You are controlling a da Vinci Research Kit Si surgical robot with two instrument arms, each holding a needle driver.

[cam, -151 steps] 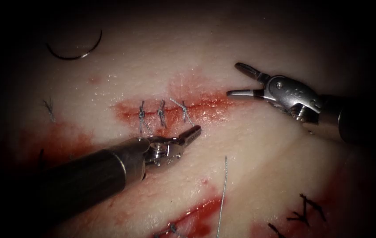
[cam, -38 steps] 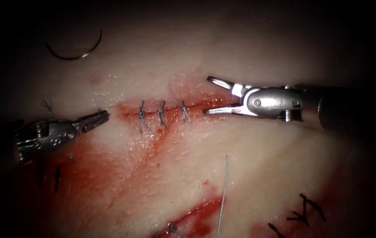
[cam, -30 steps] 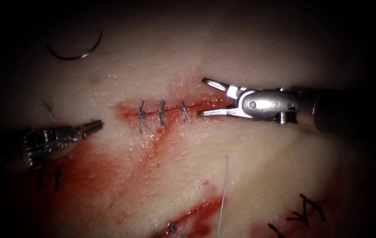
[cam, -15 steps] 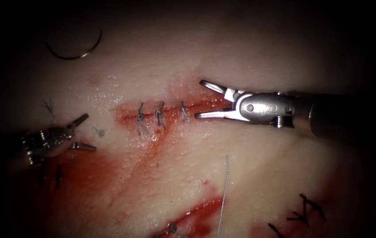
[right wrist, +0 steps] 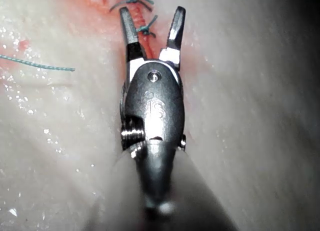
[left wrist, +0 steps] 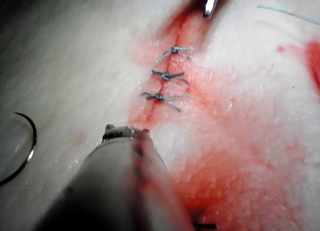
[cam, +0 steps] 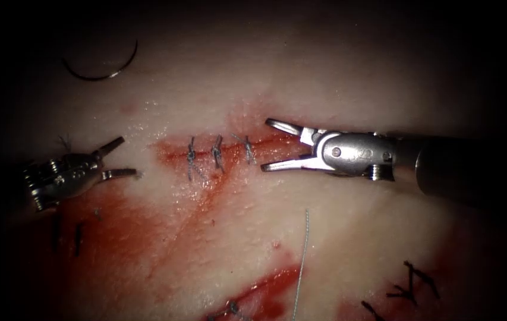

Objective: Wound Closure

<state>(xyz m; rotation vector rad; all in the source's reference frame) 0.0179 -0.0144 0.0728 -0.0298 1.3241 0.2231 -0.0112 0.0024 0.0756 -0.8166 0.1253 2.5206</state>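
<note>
The cut (cam: 229, 147) runs across the tissue (cam: 348, 238) with three knotted stitches (cam: 217, 152) over it. My left tool (cam: 125, 157) stands left of the cut, jaws open, holding nothing. My right tool (cam: 266, 145) comes in from the right, jaws wide open astride the cut's right end just beside the last stitch, and it too holds nothing. The curved needle (cam: 101, 68) lies free on the tissue at the far upper left, not in the tissue. The left wrist view has the stitches (left wrist: 167, 76) and the needle (left wrist: 25, 151); the right wrist view has the open right tool (right wrist: 152, 21).
A loose pale thread (cam: 302, 261) lies below the cut, seen again as the thread (right wrist: 37, 66). Red fluid (cam: 128, 238) stains the tissue at lower left. Dark older stitches (cam: 411, 282) sit at the lower right. A short cut end of thread (cam: 65, 144) lies near the left tool.
The left tool's jaws, shut earlier, have opened, and the tool has risen slightly. The right tool has crept left along the cut with its jaws wide open throughout.
</note>
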